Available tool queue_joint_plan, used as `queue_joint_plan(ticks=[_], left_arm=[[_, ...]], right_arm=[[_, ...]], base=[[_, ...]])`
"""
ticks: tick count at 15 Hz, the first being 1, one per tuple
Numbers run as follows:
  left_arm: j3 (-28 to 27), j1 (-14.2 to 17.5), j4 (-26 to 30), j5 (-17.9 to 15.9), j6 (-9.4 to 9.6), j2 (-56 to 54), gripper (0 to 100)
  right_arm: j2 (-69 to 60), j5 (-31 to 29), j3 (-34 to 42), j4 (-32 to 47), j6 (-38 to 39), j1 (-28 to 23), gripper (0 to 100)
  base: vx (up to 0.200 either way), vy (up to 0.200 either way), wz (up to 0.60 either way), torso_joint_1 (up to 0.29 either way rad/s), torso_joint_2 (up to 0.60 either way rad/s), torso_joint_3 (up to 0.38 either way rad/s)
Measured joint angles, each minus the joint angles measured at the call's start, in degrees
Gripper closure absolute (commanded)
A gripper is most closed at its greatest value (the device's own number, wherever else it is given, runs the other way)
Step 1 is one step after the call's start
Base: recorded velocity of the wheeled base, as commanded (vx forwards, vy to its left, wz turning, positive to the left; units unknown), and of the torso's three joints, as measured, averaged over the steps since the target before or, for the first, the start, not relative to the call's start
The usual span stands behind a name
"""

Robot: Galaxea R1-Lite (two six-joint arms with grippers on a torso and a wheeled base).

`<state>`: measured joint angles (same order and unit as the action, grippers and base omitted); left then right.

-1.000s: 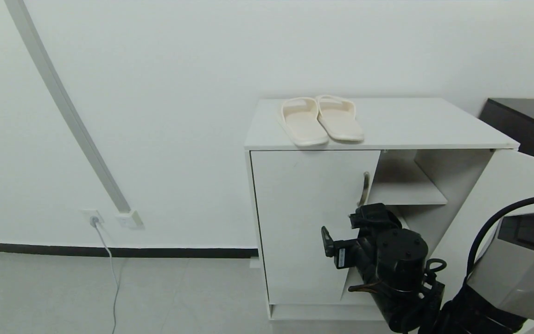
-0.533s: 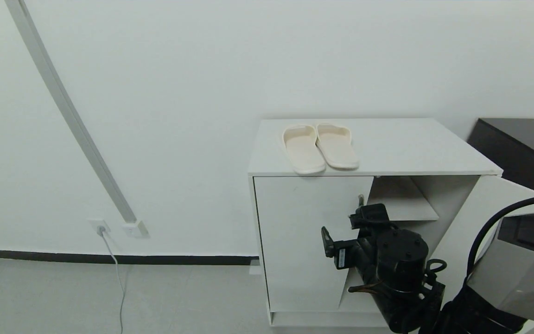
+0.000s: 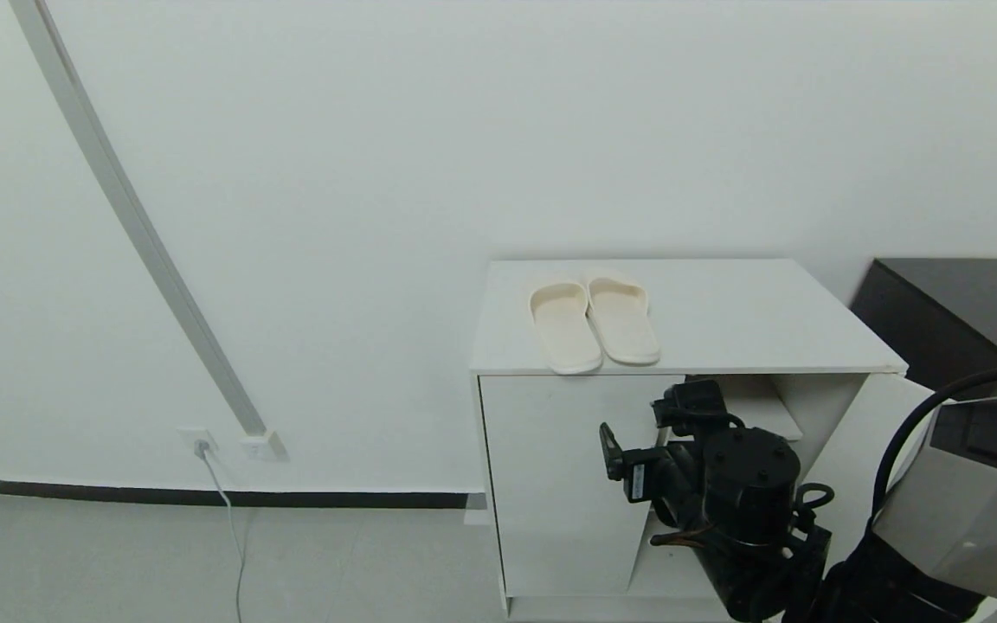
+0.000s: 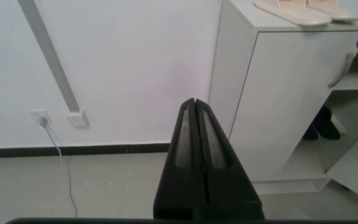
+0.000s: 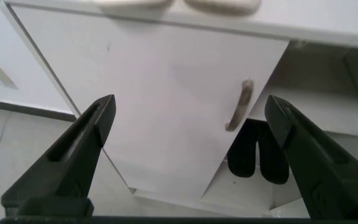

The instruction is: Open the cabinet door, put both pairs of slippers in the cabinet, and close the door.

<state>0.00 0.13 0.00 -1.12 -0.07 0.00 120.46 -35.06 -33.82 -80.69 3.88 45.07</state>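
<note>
A white cabinet (image 3: 568, 484) stands against the wall. Its left door is shut and has a metal handle (image 5: 240, 106); its right door (image 3: 853, 467) is swung open. A cream pair of slippers (image 3: 594, 324) lies on the cabinet top, near the front edge. A black pair of slippers (image 5: 258, 158) stands inside on the bottom shelf, behind the handle side. My right gripper (image 5: 190, 102) is open and empty, in front of the shut left door. My left gripper (image 4: 195, 104) is shut and empty, low and off to the cabinet's left.
Dark furniture (image 3: 948, 320) stands to the right of the cabinet. A wall socket with a cable (image 3: 200, 446) and a slanted conduit (image 3: 135, 225) are on the wall to the left. Bare floor (image 3: 204, 562) lies left of the cabinet.
The whole head picture has shifted: the cabinet and slippers now sit lower and look smaller, so the camera has moved. The right arm keeps its place in the view.
</note>
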Motion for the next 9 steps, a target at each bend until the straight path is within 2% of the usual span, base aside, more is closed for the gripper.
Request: queue_joint_plan(ticks=[5, 9], left_arm=[[0.0, 0.0, 0.0, 0.0, 0.0, 0.0, 100], [0.0, 0.0, 0.0, 0.0, 0.07, 0.0, 100]], right_arm=[[0.0, 1.3, 0.1, -0.3, 0.0, -0.1, 0], [0.0, 3.5, 0.2, -0.8, -2.6, -0.3, 0]], base=[[0.0, 0.0, 0.0, 0.18, -0.39, -0.216], [0.0, 0.0, 0.0, 0.022, -0.05, -0.027]])
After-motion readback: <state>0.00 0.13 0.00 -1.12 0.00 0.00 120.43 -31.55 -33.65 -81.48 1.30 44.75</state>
